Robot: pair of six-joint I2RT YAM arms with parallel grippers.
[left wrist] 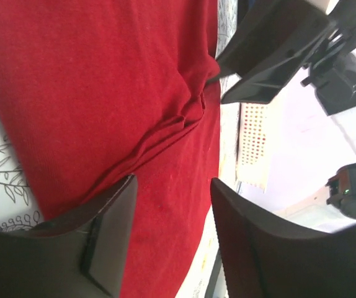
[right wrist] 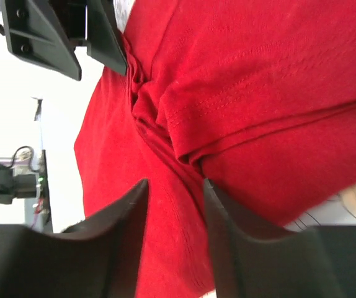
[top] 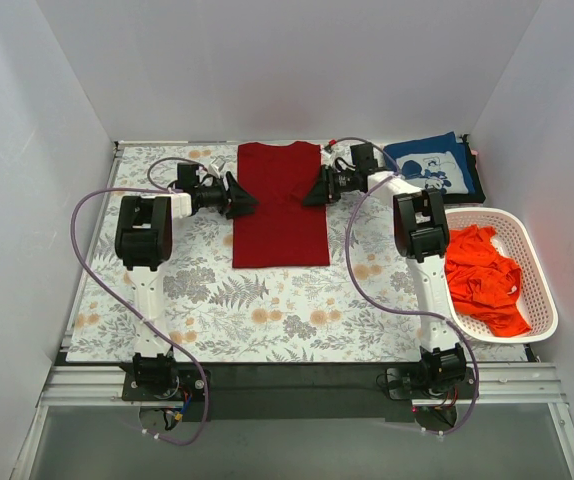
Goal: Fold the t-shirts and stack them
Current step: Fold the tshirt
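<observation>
A dark red t-shirt, folded into a long strip, lies at the middle back of the table. My left gripper is at the shirt's left edge and my right gripper at its right edge, facing each other across it. In the left wrist view the left gripper stands open over the wrinkled red cloth. The right gripper is open too, above a folded sleeve hem. A navy printed t-shirt lies folded at the back right. An orange-red t-shirt is crumpled in the basket.
The white perforated basket stands at the right edge of the table. The floral table cloth covers the table in front of the red shirt. White walls close in the back and both sides.
</observation>
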